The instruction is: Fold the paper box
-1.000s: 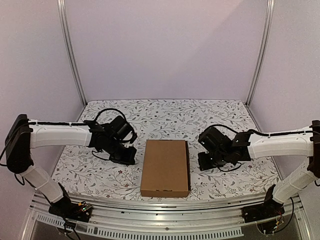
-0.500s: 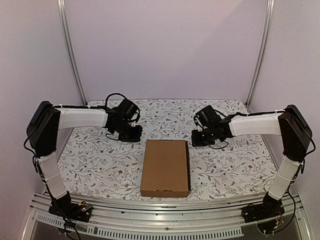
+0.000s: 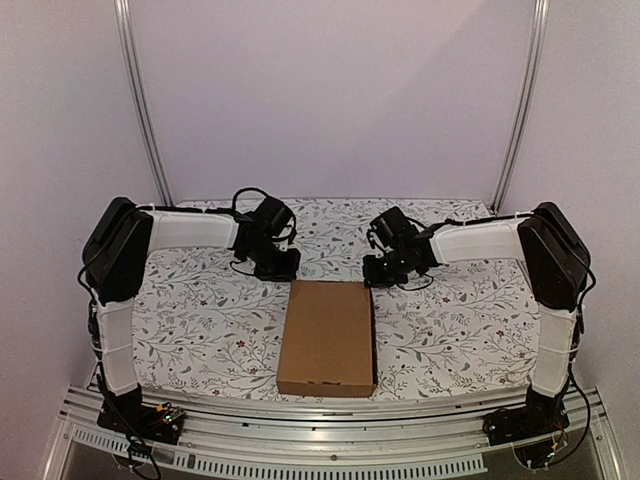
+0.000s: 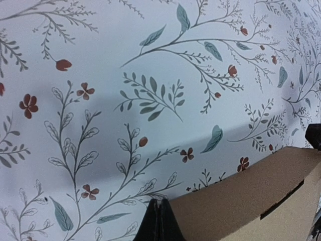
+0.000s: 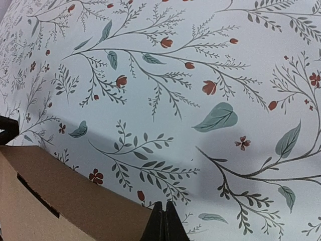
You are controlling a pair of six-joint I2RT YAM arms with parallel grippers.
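My left gripper (image 3: 277,268) and right gripper (image 3: 381,272) are both pinched closed and empty, just beyond the far corners of the paper box (image 3: 327,337). It lies flat and closed on the floral tablecloth (image 3: 200,320), nudged slightly to the left and toward the near edge.

White floral-print worktop cover (image 3: 200,320): grey-green leafy sprigs and small red flowers on a pale ground. Lies flat, runs from side wall to side wall. Print sharp in both wrist views, soft shadow bands across it.
Two slim silver metal posts rise from far corners: left post (image 3: 143,100), right post (image 3: 520,100), both leaning slightly outward toward top.
Plain pale lilac back wall (image 3: 330,100) between posts.
Silver aluminium rail (image 3: 330,412) along near edge of worktop; slotted metal strip (image 3: 300,466) just below it.
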